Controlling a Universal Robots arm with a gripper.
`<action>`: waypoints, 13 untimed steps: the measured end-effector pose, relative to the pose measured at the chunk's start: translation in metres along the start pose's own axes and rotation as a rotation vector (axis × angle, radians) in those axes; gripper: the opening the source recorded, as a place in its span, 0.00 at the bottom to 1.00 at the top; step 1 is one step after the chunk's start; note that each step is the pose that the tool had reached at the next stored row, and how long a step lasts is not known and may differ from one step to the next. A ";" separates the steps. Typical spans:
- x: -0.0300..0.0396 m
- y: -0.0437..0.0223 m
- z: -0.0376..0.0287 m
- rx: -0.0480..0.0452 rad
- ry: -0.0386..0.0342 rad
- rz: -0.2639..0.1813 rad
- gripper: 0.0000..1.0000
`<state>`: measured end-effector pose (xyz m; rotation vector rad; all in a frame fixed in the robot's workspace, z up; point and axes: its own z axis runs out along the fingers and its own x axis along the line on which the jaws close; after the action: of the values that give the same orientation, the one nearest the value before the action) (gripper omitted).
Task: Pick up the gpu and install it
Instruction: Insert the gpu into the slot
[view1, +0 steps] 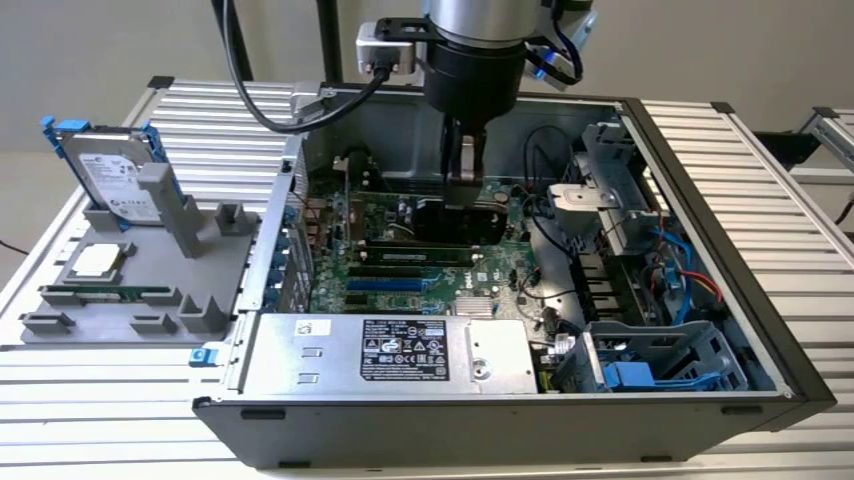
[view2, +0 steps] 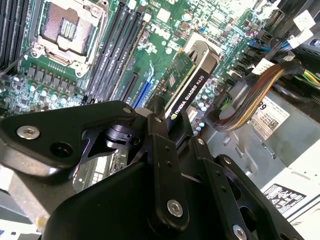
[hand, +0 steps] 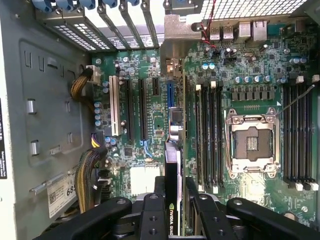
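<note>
The open computer case (view1: 747, 330) lay on its side on the ribbed metal surface (view1: 801, 230), and the arm reached down into it. The pincer (view1: 466, 180) was clamped on the gpu (view1: 451, 218), which hung edge-down over the green motherboard (view1: 414, 270) in the middle of the case. In the second wrist view the card (view2: 192, 75) stood out from between the black fingers (view2: 167, 150), its black cooler face lettered in white and its green board edge turned toward the expansion slots, a blue slot (view2: 142, 92) lying just beside it. In the first wrist view the gpu (hand: 172, 170) ran lengthwise above the board, in line with the blue slot (hand: 170, 95), and whether it touched the slot could not be told.

Inside the case, the motherboard carried one bare processor socket (hand: 251, 145) with memory slots on either side. One silver power supply (view1: 387, 355) sat along the near wall in the exterior view, and a braided cable bundle (hand: 87, 175) ran along the metal wall beside the board. A grey drive cage (view1: 661, 360) with a blue part inside stood at the corner on the exterior view's right.

Outside the case, on the exterior view's left, one grey fixture tray (view1: 80, 300) held three things: a hard drive (view1: 114, 175) with a blue frame standing upright, a processor chip (view1: 96, 262) lying flat, and a narrow green memory stick (view1: 107, 294) in its groove.
</note>
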<state>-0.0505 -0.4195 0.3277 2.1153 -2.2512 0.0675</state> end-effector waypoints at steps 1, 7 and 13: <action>-0.0001 0.0000 0.0004 0.0001 0.0003 0.000 0.00; -0.0002 0.0000 0.0034 0.0003 0.0034 0.000 0.00; -0.0004 0.0000 0.0054 0.0004 0.0057 0.000 0.00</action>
<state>-0.0505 -0.4194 0.3223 2.1125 -2.2483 0.0739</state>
